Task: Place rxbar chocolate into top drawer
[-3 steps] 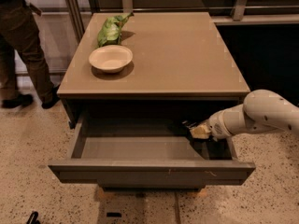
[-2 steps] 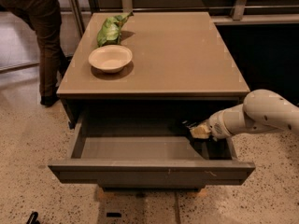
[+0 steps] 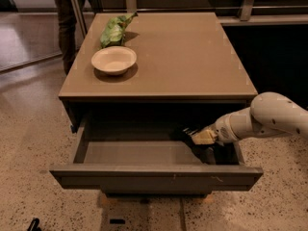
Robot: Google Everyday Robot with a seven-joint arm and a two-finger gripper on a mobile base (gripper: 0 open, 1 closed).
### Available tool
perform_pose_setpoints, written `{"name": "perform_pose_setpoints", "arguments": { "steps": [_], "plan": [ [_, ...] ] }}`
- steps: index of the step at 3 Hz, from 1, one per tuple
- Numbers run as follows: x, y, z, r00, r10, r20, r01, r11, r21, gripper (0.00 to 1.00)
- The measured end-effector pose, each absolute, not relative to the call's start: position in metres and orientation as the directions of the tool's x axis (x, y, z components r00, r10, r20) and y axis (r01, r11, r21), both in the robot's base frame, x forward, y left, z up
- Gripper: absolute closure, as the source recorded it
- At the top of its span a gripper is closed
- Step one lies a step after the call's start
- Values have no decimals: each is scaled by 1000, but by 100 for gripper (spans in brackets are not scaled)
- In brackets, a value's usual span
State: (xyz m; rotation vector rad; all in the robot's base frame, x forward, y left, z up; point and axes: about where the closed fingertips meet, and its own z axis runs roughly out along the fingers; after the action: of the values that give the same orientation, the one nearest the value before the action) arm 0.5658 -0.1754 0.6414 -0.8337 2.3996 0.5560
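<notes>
— Tabletop (image 3: 192, 57) holds our bowl (image 3: 114, 60) and green bag (image 3: 113, 30). Where's the gripper (image 3: 192, 133)?
— Low in the open top drawer (image 3: 154, 175), right side, chocolate bar (image 3: 181, 132) at its tip; held or not, we cannot tell.

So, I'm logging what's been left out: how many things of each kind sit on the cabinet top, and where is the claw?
Bowl: 1
Green bag: 1
Total on the cabinet top: 2
Claw: 1, not on top; it is down inside the open drawer, at its right end.
</notes>
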Motion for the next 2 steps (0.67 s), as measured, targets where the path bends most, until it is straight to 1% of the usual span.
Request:
{"name": "perform_pose_setpoints", "arguments": {
  "steps": [1, 2],
  "plan": [
    [565, -174, 642, -662, -446, -603, -665, 720, 197, 4],
    [558, -171, 660, -621, -468, -629, -686, 713, 146, 0]
  ]
}}
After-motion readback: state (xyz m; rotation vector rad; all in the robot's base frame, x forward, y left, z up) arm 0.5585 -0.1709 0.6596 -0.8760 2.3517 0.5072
